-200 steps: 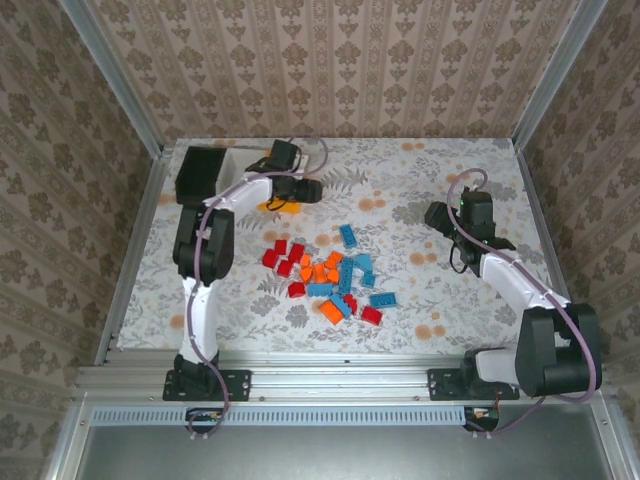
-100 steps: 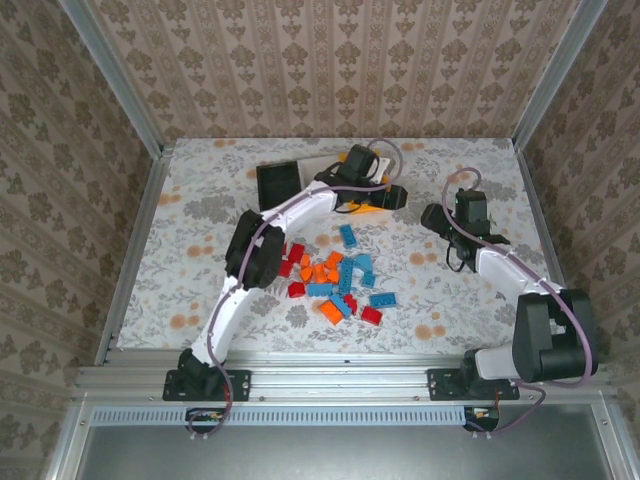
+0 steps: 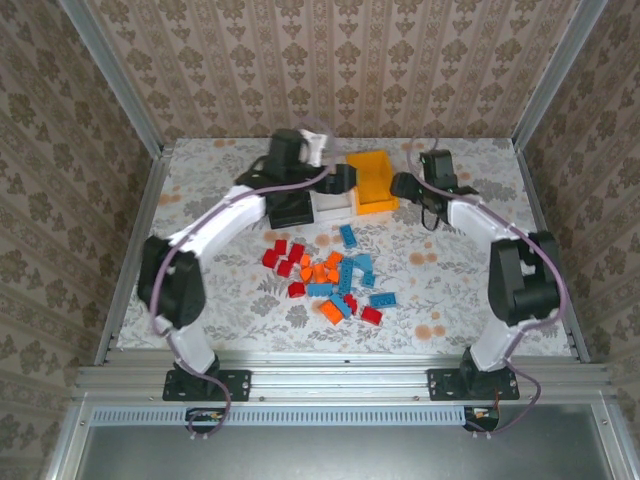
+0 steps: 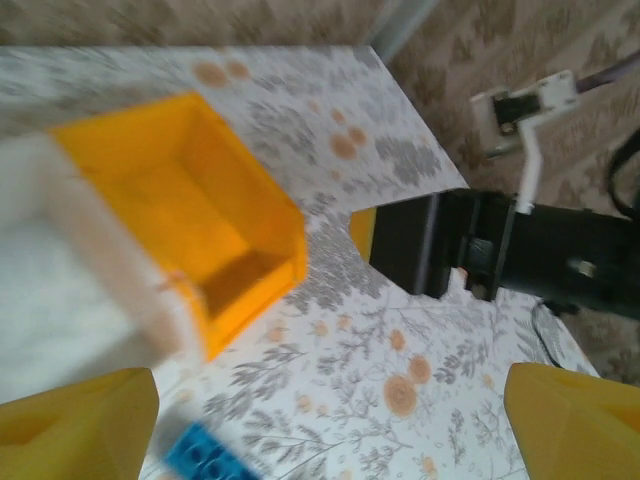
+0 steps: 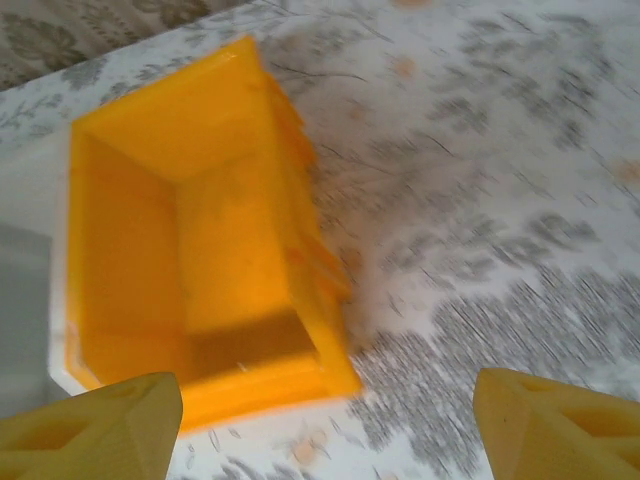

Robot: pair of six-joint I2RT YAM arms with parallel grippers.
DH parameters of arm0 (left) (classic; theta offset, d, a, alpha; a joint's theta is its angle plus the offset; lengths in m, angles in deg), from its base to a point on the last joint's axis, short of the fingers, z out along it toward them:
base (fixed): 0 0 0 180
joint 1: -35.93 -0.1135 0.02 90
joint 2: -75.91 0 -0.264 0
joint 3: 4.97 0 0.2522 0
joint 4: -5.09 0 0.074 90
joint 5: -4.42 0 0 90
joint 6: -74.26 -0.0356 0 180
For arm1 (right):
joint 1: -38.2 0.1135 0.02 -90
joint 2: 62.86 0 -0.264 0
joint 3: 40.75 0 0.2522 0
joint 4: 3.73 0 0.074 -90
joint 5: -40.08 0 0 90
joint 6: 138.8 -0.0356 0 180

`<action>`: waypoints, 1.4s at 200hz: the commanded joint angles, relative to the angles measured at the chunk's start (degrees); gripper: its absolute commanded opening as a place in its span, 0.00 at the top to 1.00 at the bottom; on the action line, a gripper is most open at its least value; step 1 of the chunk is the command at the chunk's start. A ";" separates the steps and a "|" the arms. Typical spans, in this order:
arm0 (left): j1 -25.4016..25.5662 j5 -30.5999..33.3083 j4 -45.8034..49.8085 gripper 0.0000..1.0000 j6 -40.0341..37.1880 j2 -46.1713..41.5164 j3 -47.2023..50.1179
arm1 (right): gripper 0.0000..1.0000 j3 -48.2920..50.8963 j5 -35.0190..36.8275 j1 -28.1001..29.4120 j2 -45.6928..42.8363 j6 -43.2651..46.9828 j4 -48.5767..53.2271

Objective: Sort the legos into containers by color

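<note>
Top external, bricks [image 3: 325, 275]: red, orange and blue pile on the desk [image 3: 450, 290], on the arm-base side of both end effectors.
Orange bin [image 3: 372, 180]: between left end effector [image 3: 347, 180] and right end effector [image 3: 398, 186].
White bin [image 3: 333, 207]: against the orange bin, just beside the left end effector.
Left end effector: spread apart.
Right end effector: spread apart.

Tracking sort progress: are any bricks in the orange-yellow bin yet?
No, the right wrist view looks straight into the orange-yellow bin, and its floor and walls are bare, with nothing inside.
</note>
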 commanded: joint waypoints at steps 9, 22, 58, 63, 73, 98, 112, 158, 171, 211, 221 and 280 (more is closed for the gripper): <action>-6.06 4.69 -0.30 0.06 1.35 -12.54 15.01 | 0.24 -11.55 1.54 2.34 8.99 5.46 10.42; -8.42 5.71 -0.32 0.05 1.74 -18.14 22.10 | 0.27 -14.23 4.83 2.49 11.14 4.84 11.49; -10.69 7.62 1.07 0.02 4.36 -34.29 36.93 | 0.33 -17.04 8.57 2.96 14.02 6.41 12.37; -10.74 8.09 1.19 0.01 4.93 -36.42 38.40 | 0.35 -17.42 8.53 3.01 14.59 6.54 12.63; -10.86 9.20 1.50 0.00 5.58 -40.56 41.08 | 0.40 -17.98 8.17 3.12 15.61 6.97 13.32; -11.31 12.03 4.23 0.00 5.67 -48.13 44.35 | 0.49 -17.80 9.26 4.28 16.93 7.57 12.93; -11.51 13.05 6.00 0.00 5.10 -50.45 44.88 | 0.56 -17.23 10.15 5.05 17.11 7.35 12.59; -11.81 12.41 8.79 0.00 4.86 -52.06 45.54 | 0.71 -10.01 16.67 7.85 13.30 3.92 8.55; -11.82 12.12 9.33 0.00 4.78 -52.52 45.77 | 0.73 -8.12 17.81 8.54 11.93 3.17 7.90; -11.91 11.68 10.73 0.00 4.44 -54.67 45.99 | 0.74 -5.85 19.39 9.98 10.17 2.10 8.24; -11.91 11.68 11.05 0.00 4.42 -55.07 46.02 | 0.75 -4.35 19.35 10.31 8.98 1.63 7.19; -12.00 10.27 11.58 0.00 5.32 -56.69 46.72 | 0.63 1.04 18.43 11.77 0.53 0.31 8.80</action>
